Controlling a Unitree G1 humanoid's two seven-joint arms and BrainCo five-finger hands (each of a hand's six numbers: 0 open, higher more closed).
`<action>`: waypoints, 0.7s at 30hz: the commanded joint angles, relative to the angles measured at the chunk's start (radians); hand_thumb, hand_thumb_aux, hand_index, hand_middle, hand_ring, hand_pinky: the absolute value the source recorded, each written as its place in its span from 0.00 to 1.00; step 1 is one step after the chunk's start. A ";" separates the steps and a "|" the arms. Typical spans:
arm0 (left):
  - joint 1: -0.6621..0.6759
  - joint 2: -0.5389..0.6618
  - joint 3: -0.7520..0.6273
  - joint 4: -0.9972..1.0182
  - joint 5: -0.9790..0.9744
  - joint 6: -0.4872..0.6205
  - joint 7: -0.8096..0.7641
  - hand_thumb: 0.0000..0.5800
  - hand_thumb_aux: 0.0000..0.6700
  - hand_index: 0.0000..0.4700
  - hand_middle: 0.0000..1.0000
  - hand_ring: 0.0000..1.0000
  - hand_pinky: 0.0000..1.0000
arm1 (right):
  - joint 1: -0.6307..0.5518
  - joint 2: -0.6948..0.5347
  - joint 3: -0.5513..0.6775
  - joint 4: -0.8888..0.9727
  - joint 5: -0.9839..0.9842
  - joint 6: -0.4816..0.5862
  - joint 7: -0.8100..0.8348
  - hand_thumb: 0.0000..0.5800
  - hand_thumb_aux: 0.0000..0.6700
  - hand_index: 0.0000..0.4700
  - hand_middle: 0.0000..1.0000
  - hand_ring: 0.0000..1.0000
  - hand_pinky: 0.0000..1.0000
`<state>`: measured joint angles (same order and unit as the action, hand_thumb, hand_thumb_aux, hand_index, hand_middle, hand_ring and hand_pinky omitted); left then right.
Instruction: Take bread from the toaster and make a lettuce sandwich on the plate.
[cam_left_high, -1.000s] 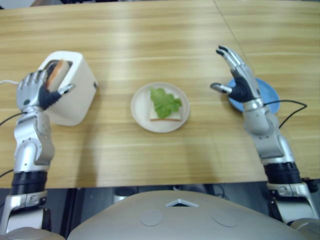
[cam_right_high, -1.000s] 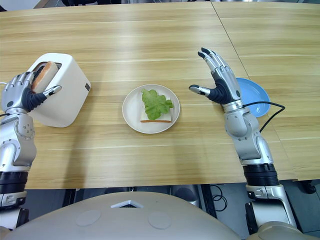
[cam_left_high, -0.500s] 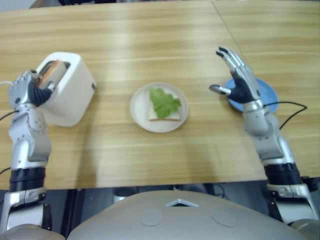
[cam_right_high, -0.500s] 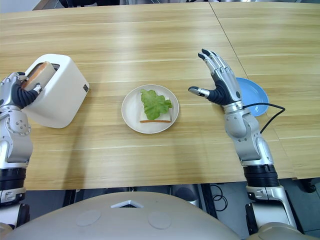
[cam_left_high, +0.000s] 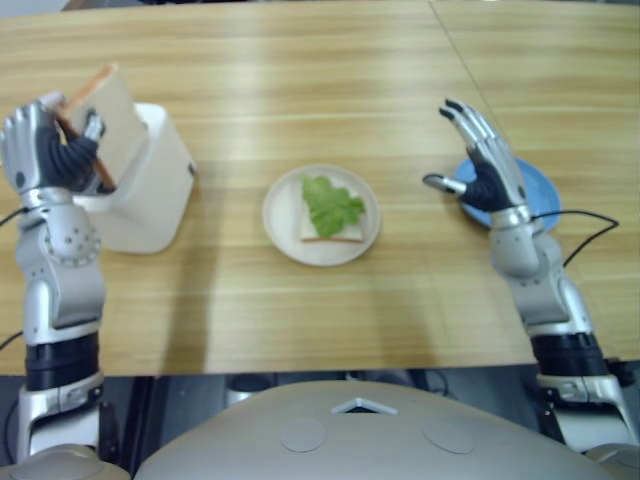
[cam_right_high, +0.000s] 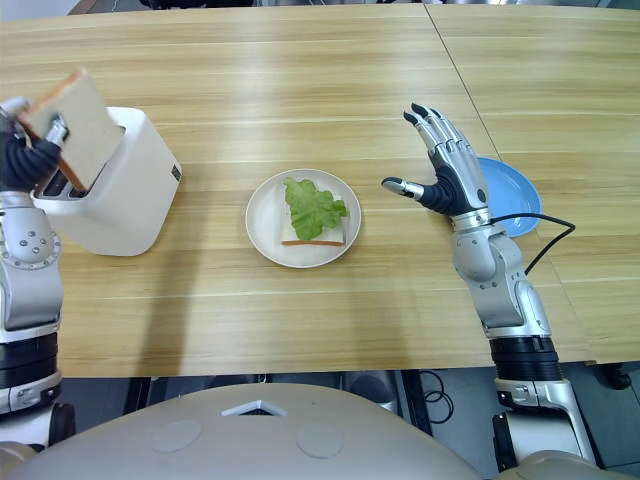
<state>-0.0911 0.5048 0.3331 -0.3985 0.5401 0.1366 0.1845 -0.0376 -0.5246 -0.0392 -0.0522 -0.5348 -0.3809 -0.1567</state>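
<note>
My left hand (cam_left_high: 40, 152) is shut on a slice of bread (cam_left_high: 105, 115), held tilted just above the slot of the white toaster (cam_left_high: 150, 195) at the table's left. On the round cream plate (cam_left_high: 321, 245) in the middle lies another bread slice (cam_left_high: 325, 230) with a lettuce leaf (cam_left_high: 330, 203) on top. To the plate's right my right hand (cam_left_high: 485, 170) stands raised above the table with fingers spread, holding nothing.
A blue plate (cam_left_high: 530, 187) lies at the right, partly behind my right hand. A black cable (cam_left_high: 590, 218) runs near that arm. A white cord (cam_right_high: 5, 100) leaves the toaster to the left. The wooden table (cam_left_high: 300, 80) stretches away behind.
My left hand has lifted the bread slice up out of the toaster slot. The right hand has stayed nearly still.
</note>
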 joint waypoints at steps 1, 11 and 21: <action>-0.069 -0.039 -0.003 -0.093 -0.123 -0.016 -0.051 1.00 1.00 0.98 1.00 1.00 1.00 | 0.007 0.010 -0.002 0.018 0.006 0.003 0.003 0.00 0.00 0.00 0.00 0.00 0.00; -0.175 -0.363 -0.392 0.385 -0.470 -0.074 -0.410 1.00 1.00 0.98 1.00 1.00 1.00 | 0.023 -0.003 -0.024 0.085 0.000 -0.002 -0.028 0.00 0.00 0.00 0.00 0.00 0.00; -0.328 -0.445 -0.561 0.961 -0.404 -0.254 -0.503 1.00 1.00 0.98 1.00 1.00 1.00 | 0.002 -0.003 0.000 0.142 -0.001 -0.016 -0.030 0.00 0.00 0.00 0.00 0.00 0.00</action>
<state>-0.3847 0.0613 -0.2025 0.4779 0.0996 -0.0869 -0.3278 -0.0319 -0.5246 -0.0435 0.0732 -0.5270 -0.3928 -0.1855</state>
